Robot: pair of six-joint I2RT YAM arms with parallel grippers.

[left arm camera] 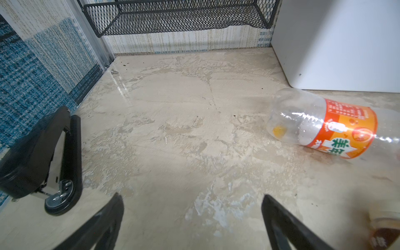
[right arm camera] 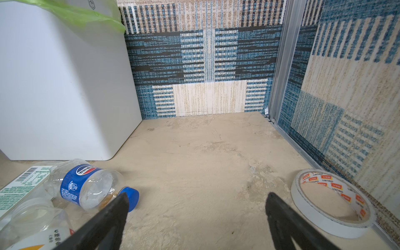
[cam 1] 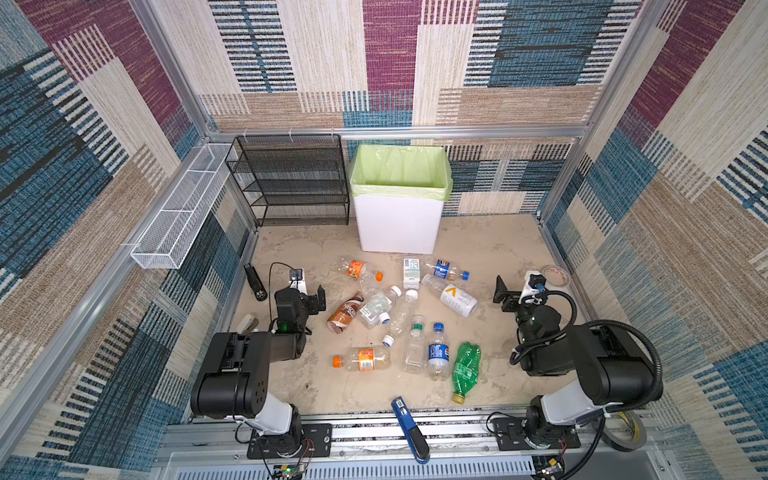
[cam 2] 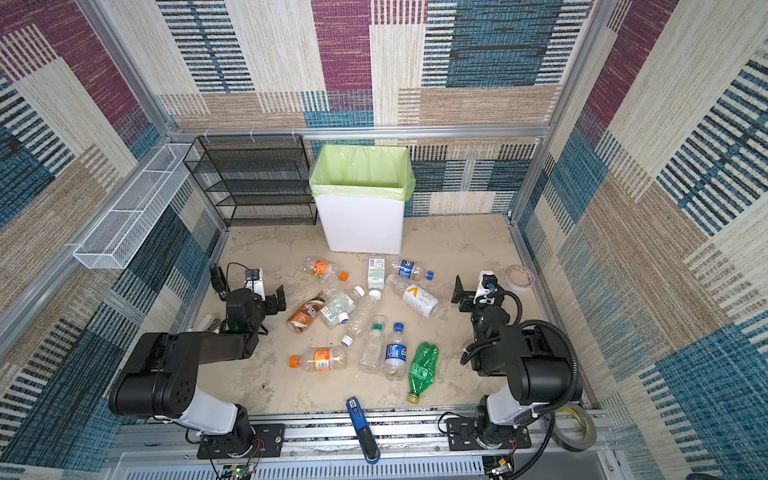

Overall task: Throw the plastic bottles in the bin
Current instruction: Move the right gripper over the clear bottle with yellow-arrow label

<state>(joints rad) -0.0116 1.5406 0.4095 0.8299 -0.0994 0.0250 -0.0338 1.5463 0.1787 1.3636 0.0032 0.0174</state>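
In both top views the left claw [cam 1: 311, 300] and right claw [cam 1: 503, 296] gape wide and empty, flanking the plastic bottles [cam 1: 457, 300] strewn on the table [cam 1: 490, 245]; the bin [cam 1: 398, 224] stands beyond. Left wrist view: bare table ahead, black stapler [left arm camera: 39, 151] close on one side, orange-labelled bottle [left arm camera: 324, 125] farther off on the other. Right wrist view: blue-capped bottle [right arm camera: 86, 186] just beside one side, tape roll [right arm camera: 331, 203] near the other.

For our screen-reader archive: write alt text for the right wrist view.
The right end effector hangs open over beige floor, between a clear plastic bottle with blue label and cap lying on its side and a white tape roll; the white plastic bin stands beyond the bottle.
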